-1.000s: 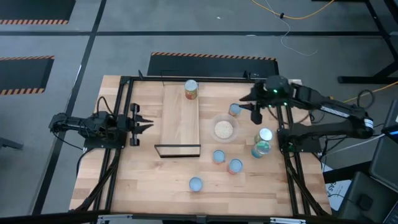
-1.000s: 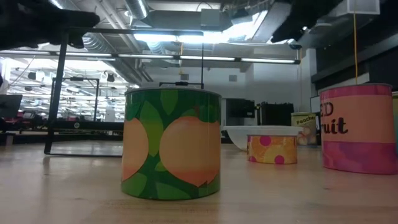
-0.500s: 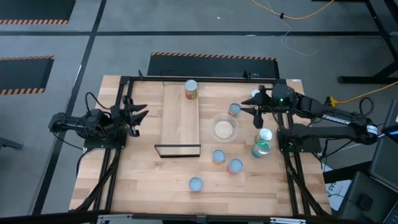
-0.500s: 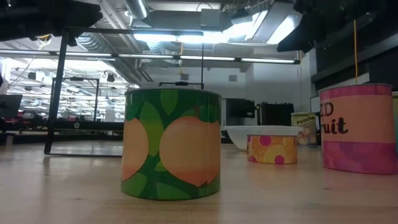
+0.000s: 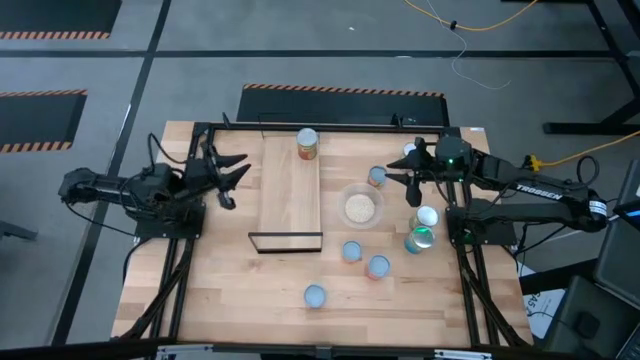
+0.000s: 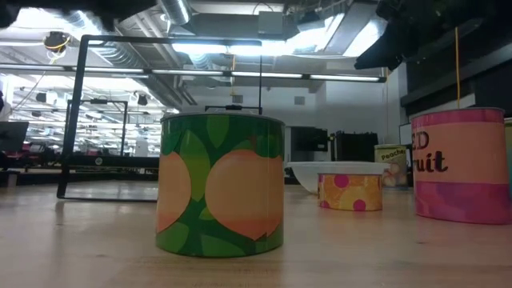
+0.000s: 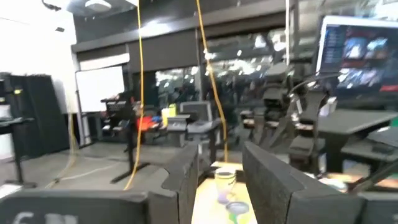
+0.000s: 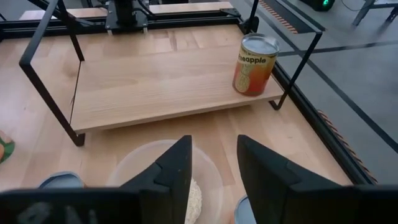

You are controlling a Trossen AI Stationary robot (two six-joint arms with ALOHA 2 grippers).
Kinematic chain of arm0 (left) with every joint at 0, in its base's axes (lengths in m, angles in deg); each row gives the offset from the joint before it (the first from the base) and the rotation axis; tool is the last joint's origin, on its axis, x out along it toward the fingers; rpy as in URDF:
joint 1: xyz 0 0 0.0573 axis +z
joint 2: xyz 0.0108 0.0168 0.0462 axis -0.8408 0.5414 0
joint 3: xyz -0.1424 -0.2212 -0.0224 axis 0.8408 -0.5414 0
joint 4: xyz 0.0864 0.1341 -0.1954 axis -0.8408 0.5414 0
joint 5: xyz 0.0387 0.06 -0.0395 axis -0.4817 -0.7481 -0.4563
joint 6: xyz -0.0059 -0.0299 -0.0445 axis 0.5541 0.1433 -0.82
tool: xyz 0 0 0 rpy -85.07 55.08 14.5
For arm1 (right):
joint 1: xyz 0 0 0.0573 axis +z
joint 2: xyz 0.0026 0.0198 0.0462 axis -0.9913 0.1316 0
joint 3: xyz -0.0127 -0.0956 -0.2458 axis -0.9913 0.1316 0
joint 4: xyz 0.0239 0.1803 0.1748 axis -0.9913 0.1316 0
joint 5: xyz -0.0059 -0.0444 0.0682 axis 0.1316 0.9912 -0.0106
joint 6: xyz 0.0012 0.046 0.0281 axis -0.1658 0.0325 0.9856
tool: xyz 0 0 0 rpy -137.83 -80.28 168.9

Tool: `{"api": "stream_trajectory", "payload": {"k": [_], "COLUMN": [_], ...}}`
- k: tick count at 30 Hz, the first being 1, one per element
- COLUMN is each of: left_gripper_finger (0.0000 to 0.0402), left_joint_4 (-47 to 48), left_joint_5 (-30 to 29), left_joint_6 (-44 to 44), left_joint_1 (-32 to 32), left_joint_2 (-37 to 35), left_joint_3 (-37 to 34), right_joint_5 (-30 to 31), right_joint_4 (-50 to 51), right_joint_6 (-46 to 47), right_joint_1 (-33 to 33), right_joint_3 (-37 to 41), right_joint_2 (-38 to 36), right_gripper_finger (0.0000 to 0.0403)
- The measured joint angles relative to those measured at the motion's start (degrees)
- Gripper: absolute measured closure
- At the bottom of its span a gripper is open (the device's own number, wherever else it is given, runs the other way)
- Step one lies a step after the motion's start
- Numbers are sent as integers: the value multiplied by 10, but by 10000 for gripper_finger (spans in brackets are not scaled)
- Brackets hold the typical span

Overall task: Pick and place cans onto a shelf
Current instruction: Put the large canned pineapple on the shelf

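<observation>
The shelf [image 5: 291, 192] carries one can [image 5: 307, 143] at its far end; the other cans [image 5: 352, 251] remain on the table [image 5: 240, 290]. The left gripper [image 5: 228, 176], jaws apart and empty, has swung up from rest toward the shelf. The right gripper [image 5: 407, 180], jaws part-open and empty, has settled above the bowl [image 5: 361, 207], near a loose can [image 5: 377, 177]. Judged: a pick is imminent.

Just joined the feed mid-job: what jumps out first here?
One can stands alone at the far end of the shelf; the other cans lie scattered on the table around a clear bowl. The right hand, open and empty, hovers beside the bowl, and the left hand is open off the shelf's left edge.
</observation>
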Motion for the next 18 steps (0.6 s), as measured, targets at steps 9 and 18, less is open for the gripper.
{"api": "stream_trajectory", "payload": {"k": [9,18], "left_gripper_finger": [284,287], "left_joint_4": [185,333], "left_joint_5": [6,122], "left_joint_6": [-36,-63], "left_joint_1": [92,206], "left_joint_2": [214,414], "left_joint_3": [208,393], "right_joint_5": [0,-1], "right_joint_4": [1,5], "right_joint_6": [-1,-1], "right_joint_1": [0,0], "right_joint_3": [0,0], "right_joint_2": [0,0], "right_gripper_finger": [271,271]}}
